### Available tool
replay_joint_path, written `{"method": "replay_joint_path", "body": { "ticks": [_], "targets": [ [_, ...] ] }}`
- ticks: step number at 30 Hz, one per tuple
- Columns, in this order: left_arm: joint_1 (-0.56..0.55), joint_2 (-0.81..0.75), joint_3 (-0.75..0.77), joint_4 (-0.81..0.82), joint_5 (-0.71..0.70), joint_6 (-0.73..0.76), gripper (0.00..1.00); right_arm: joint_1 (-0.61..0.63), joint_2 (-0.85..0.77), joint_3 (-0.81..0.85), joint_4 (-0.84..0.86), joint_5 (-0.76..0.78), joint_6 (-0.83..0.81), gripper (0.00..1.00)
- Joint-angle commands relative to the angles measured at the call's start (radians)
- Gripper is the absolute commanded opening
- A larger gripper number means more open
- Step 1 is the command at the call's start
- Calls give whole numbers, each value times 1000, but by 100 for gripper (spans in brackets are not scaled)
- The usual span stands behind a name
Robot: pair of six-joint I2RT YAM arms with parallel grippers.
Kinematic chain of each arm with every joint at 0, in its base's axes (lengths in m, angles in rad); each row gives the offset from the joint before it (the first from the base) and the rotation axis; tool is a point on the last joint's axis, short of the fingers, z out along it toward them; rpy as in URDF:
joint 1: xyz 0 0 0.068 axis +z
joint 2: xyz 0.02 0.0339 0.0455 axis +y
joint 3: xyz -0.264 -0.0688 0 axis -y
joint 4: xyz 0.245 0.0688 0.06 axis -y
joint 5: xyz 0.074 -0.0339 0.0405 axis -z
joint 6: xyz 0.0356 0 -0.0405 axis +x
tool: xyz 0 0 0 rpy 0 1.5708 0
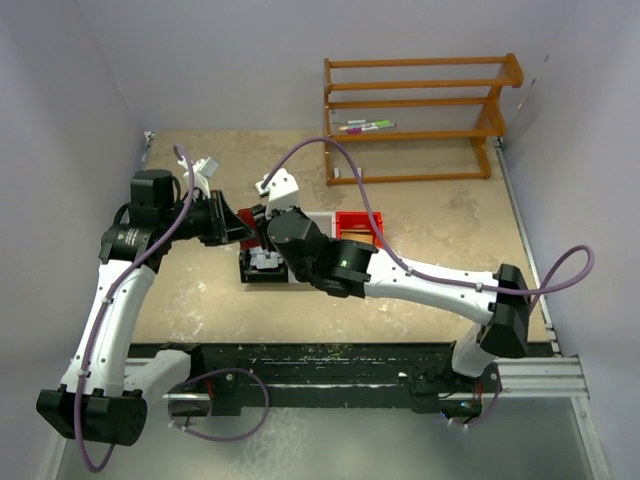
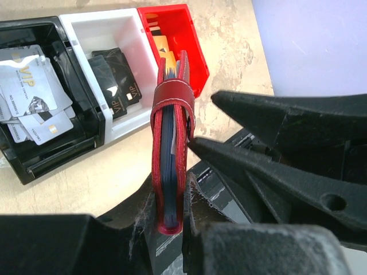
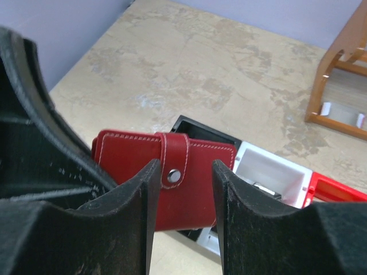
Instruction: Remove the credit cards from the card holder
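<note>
The dark red card holder (image 2: 169, 114) stands on edge, closed, its strap (image 3: 175, 157) snapped over the front. My left gripper (image 2: 165, 213) is shut on the holder's lower end, above the bins. My right gripper (image 3: 184, 166) is open, its fingers (image 2: 258, 172) straddling the strap and snap, one tip touching the holder beside the snap. Only blue-grey sleeve edges show inside the holder. Loose credit cards lie in the bins: white ones (image 2: 34, 86), black ones (image 2: 114, 80), orange ones (image 2: 162, 46). From above, both grippers (image 1: 250, 226) meet over the bins.
A black bin (image 2: 86, 91), a white bin (image 2: 97, 20) and a red bin (image 2: 192, 51) stand in a row under the holder. A wooden rack (image 1: 415, 120) with markers (image 1: 365, 127) stands at the back right. Walls close in on the left and right.
</note>
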Motion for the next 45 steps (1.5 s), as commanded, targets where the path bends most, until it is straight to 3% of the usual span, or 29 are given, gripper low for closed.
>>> {"method": "replay_joint_path", "body": {
  "ticks": [1,19,24,30,35,45],
  "targets": [
    [-3,-26,54,100,45,19,0,15,-90,-82,30,-77,39,43],
    [-2,-34,52,109,67,-6,0,11,-4,35,2,-30,-30,34],
    [-2,-36,54,104,67,-4,0,3,14,77,-21,-24,-58,19],
    [-2,-43,50,103,67,-6,0,-8,22,76,-20,-8,-66,13],
    [-2,-44,50,103,68,-9,0,-20,16,83,-10,5,-95,0],
    [-2,-45,53,98,73,-9,0,-58,-15,44,27,-26,-121,0]
  ]
}}
